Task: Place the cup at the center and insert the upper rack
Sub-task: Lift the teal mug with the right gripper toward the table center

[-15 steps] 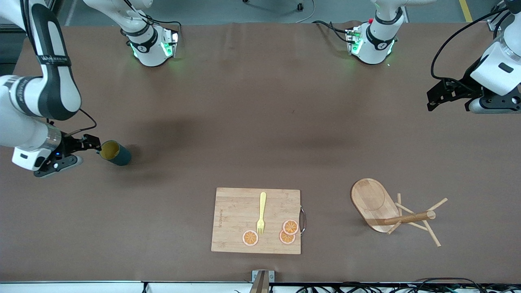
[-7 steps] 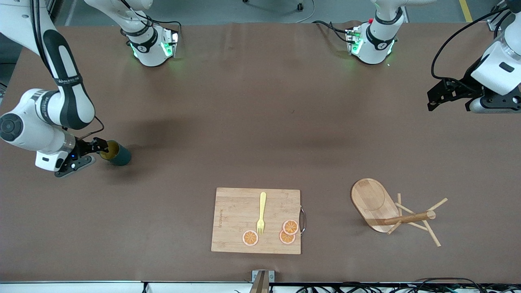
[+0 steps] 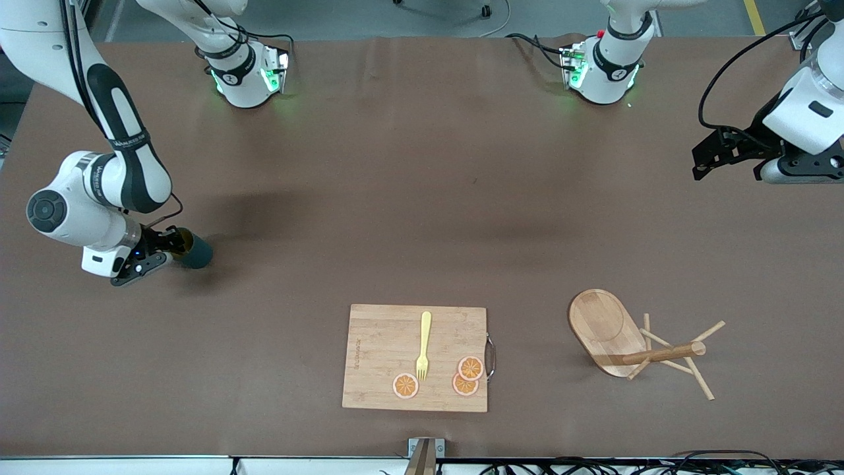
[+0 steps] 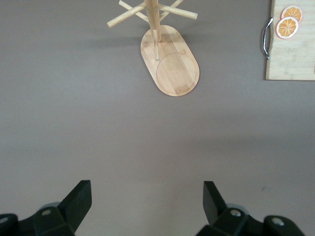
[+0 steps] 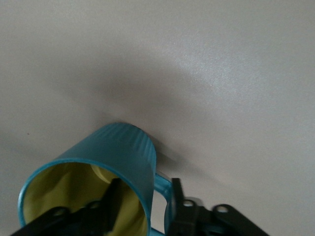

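The dark teal ribbed cup (image 3: 198, 253) stands upright near the right arm's end of the table, its yellow mouth toward my right gripper (image 3: 177, 245). In the right wrist view the cup (image 5: 120, 150) fills the lower part. The right gripper (image 5: 145, 184) is closing on the cup's wall, one finger inside and the other against the handle. The wooden rack (image 3: 630, 343) stands upright, nearer the front camera and toward the left arm's end. It also shows in the left wrist view (image 4: 170, 66). My left gripper (image 3: 700, 161) waits open and empty in the air (image 4: 147, 196).
A rectangular wooden cutting board (image 3: 379, 336) lies near the table's front edge at the middle. It carries a yellow fork (image 3: 423, 346) and three orange slices (image 3: 465, 377). Bare brown table lies between the cup and the board.
My right arm has swung in toward the cup, and the gripper has pushed one finger into the cup's mouth. The cup has barely shifted. The left arm and the rack have not moved.
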